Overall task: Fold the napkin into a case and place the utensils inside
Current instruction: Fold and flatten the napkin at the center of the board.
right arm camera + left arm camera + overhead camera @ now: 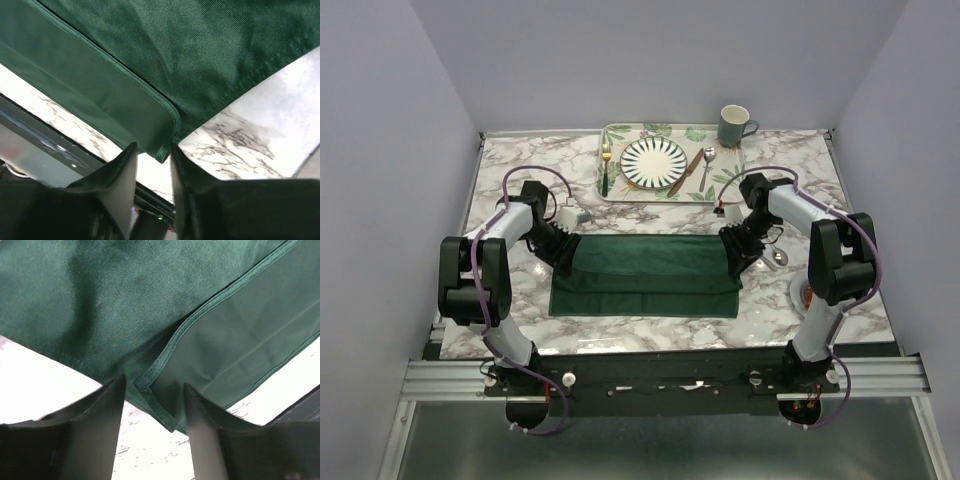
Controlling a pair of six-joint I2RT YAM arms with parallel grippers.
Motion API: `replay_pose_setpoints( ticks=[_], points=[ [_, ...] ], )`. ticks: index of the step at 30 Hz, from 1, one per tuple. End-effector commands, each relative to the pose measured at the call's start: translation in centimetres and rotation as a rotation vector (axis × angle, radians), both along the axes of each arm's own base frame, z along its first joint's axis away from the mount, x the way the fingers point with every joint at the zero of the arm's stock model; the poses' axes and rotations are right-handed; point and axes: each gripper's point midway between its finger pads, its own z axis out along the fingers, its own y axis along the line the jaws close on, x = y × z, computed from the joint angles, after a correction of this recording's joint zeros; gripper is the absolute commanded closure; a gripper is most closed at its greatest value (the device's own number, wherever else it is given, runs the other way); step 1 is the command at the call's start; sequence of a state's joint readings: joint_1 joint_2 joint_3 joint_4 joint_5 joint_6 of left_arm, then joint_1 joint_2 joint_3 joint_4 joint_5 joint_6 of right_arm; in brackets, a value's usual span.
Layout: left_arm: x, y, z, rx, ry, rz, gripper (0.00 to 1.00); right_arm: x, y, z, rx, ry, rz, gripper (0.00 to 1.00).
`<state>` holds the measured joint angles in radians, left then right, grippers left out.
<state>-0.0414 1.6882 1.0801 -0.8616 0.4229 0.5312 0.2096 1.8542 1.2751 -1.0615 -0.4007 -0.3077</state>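
Top: napkin (645, 275) lies folded at the table's centre, left gripper (563, 258) at its left edge, right gripper (735, 255) at its right; utensils (685, 172) on the tray (620, 133).
Left wrist: jaws apart, hemmed corner between them.
Right wrist: jaws narrowly apart, corner tip in the gap, not clamped.

Lettering, labels, brands, numerals: we find none legible on any surface in the three views; we enter nothing here.
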Motion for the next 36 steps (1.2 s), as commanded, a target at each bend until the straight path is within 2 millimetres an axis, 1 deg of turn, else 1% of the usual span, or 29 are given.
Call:
replay_pose_setpoints(
  ticks=[1,3,4,6,7,9,11,13,16,20,22,24,25,26,27,28,30,31,33,34,35,36],
  points=[
    [-0.3,-0.7,0.4,-0.033,-0.001,-0.022,0.6,-0.1,0.7,0.2,0.039,0.007,0.001,0.71],
    [0.0,-1.0,1.1,-0.054,-0.025,-0.021,0.72,-0.1,1.0,0.5,0.053,0.005,-0.001,0.79],
    [0.3,-1.0,1.6,-0.058,-0.045,-0.018,0.79,0.0,1.1,0.7,0.059,0.0,-0.001,0.84],
    [0.7,-0.8,2.2,-0.058,-0.062,-0.015,0.87,-0.1,1.4,1.0,0.08,-0.003,0.001,0.9],
    [0.9,-0.8,2.7,-0.056,-0.074,-0.013,0.89,-0.1,1.5,1.3,0.085,-0.011,0.003,0.95],
    [1.2,-0.5,3.2,-0.049,-0.098,-0.016,0.92,-0.1,1.6,1.7,0.096,-0.018,0.005,0.99],
    [1.4,-0.2,3.7,-0.039,-0.116,-0.022,0.98,-0.2,1.7,2.2,0.111,-0.033,0.012,0.99],
    [1.2,-0.1,3.9,-0.033,-0.127,-0.034,1.0,-0.4,1.7,2.5,0.118,-0.046,0.016,0.99],
    [0.8,0.3,3.8,-0.022,-0.134,-0.049,1.0,-0.8,1.8,2.8,0.134,-0.052,0.03,0.99],
    [0.1,0.9,3.0,0.006,-0.14,-0.08,1.0,-2.0,1.5,2.1,0.132,-0.035,0.05,0.99],
    [-0.3,1.2,2.4,0.014,-0.136,-0.092,0.9,-2.1,1.2,1.6,0.123,-0.038,0.064,0.99],
    [-0.5,1.2,2.2,0.004,-0.134,-0.104,0.81,-2.5,0.9,1.0,0.111,-0.03,0.077,0.91],
    [-0.5,1.1,2.0,-0.002,-0.129,-0.108,0.67,-2.6,0.8,0.8,0.109,-0.024,0.079,0.88],
    [-0.5,1.0,2.0,-0.009,-0.131,-0.113,0.59,-2.7,0.8,0.7,0.107,-0.02,0.082,0.84],
    [-0.3,1.5,2.0,-0.017,-0.128,-0.088,0.53,-2.6,0.8,0.7,0.105,-0.022,0.081,0.82],
    [0.1,1.4,2.2,-0.023,-0.134,-0.083,0.47,-2.5,0.8,0.7,0.103,-0.024,0.081,0.78],
    [0.5,1.1,2.6,-0.039,-0.141,-0.077,0.44,-2.1,0.7,0.8,0.094,-0.035,0.08,0.69],
    [1.2,0.9,3.1,-0.052,-0.163,-0.076,0.42,-1.6,0.7,1.2,0.09,-0.051,0.078,0.68],
    [1.7,0.7,3.4,-0.062,-0.167,-0.077,0.41,-1.0,0.6,1.5,0.078,-0.069,0.082,0.6],
    [2.1,0.5,3.7,-0.062,-0.174,-0.084,0.4,-0.2,0.6,2.0,0.074,-0.09,0.082,0.6],
    [2.2,0.5,3.4,-0.061,-0.161,-0.089,0.4,0.1,0.6,2.1,0.067,-0.099,0.081,0.55],
    [2.4,0.4,3.3,-0.059,-0.156,-0.094,0.4,0.3,0.4,1.8,0.05,-0.091,0.079,0.55]
  ],
)
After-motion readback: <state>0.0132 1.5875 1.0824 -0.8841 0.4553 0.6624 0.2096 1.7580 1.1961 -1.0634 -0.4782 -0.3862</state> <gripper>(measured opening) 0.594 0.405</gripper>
